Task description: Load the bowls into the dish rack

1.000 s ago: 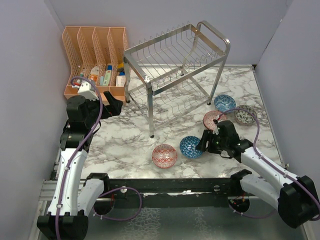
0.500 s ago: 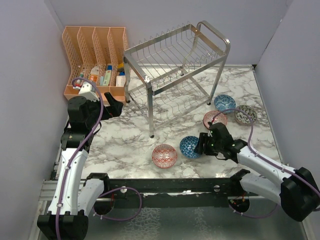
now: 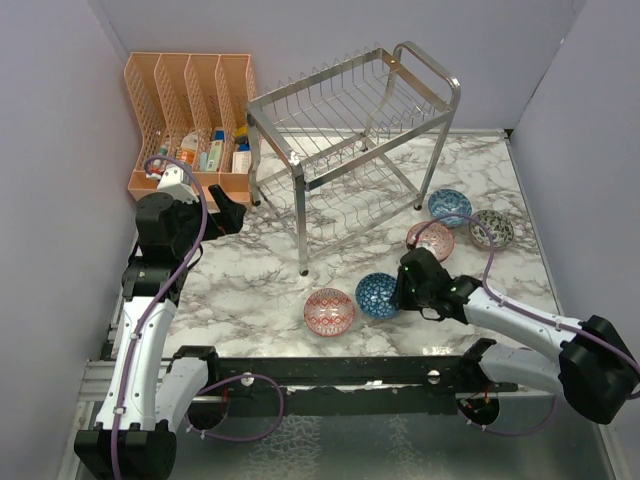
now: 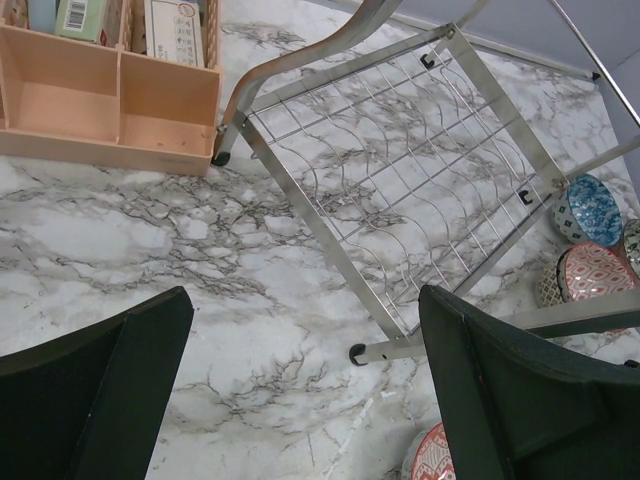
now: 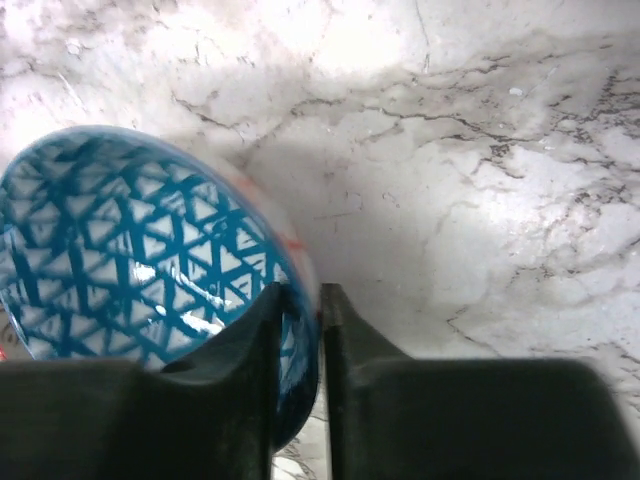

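My right gripper [image 3: 398, 292] is shut on the rim of a blue bowl [image 3: 379, 294] with a white triangle pattern; in the right wrist view one finger is inside the bowl [image 5: 140, 250] and one outside. A red-pink bowl [image 3: 329, 311] lies left of it. Another red-pink bowl [image 3: 431, 240], a blue bowl [image 3: 449, 206] and a greyish bowl [image 3: 491, 229] lie at the right. The silver dish rack [image 3: 350, 120] stands empty at the back. My left gripper [image 3: 232, 215] is open and empty near the rack's left legs; the rack's lower tier [image 4: 420, 170] shows in its view.
An orange slotted organiser [image 3: 190, 120] with small bottles stands at the back left, beside the rack. The rack's front leg [image 3: 301, 235] stands between my two arms. Grey walls close in left and right.
My right gripper has moved left and down to the blue triangle-pattern bowl and closed on its rim. The left arm has not moved.
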